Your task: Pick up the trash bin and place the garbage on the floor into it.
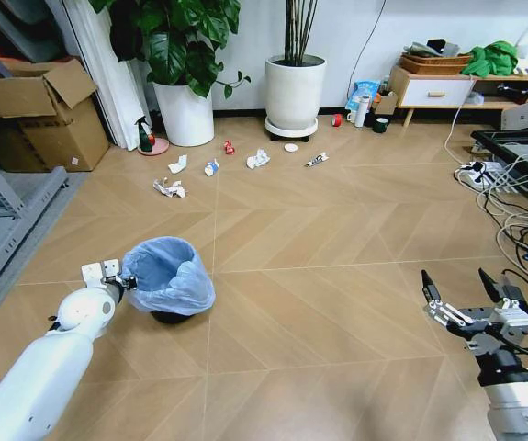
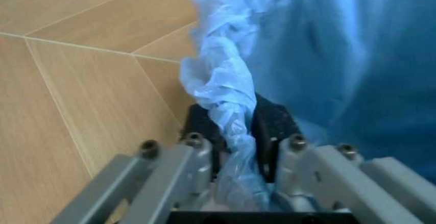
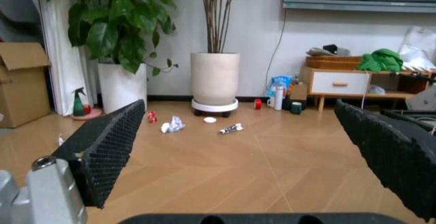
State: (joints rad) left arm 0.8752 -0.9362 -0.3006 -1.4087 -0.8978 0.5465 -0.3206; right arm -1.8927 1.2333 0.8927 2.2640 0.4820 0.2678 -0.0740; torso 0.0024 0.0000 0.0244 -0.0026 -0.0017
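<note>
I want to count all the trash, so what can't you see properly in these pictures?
- Inside the trash bin: head view, the blue bag hides it.
- The bin's black body: mostly under the bag.
- Left gripper pads: left wrist view, bunched bag covers where they pinch.
- The garbage: too small to identify.
- Right gripper, open, blocks both sides of the right wrist view's floor.
</note>
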